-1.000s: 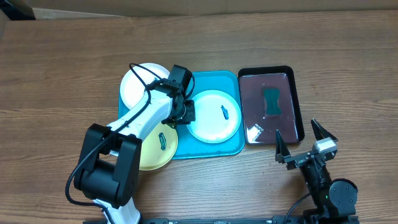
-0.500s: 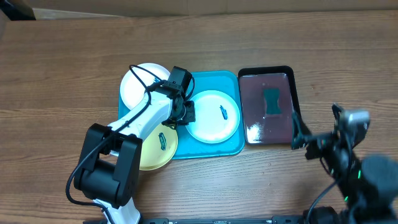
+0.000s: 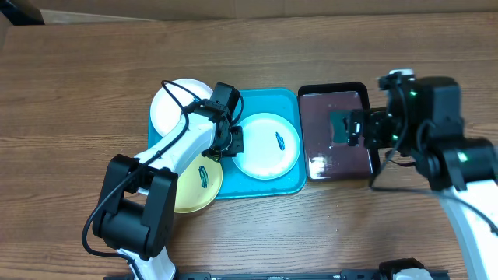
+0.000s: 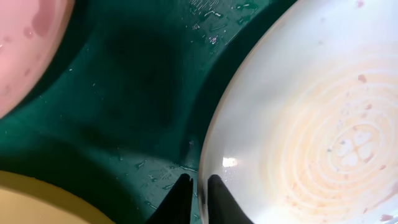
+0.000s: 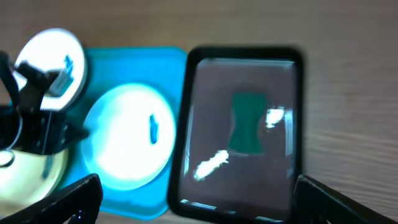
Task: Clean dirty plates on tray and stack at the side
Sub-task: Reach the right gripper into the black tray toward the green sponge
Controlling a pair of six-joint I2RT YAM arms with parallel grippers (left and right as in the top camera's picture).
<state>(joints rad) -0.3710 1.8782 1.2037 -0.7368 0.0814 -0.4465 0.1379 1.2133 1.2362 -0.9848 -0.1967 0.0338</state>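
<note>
One plate (image 3: 268, 145) on tray (image 3: 288, 180), rim pinched in left claw (image 4: 198, 198), likely steadied for wiping; right claw (image 5: 198, 182), spread wide, hung above black tray (image 3: 331, 87), presumably to fetch sponge (image 5: 247, 121).

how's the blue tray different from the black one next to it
The blue tray is teal and the larger; the black tray is dark and smaller. The blue tray carries a white plate and others; the black tray holds dark liquid and a teal pad. Both are rectangular with rounded corners and raised rims, side by side.
</note>
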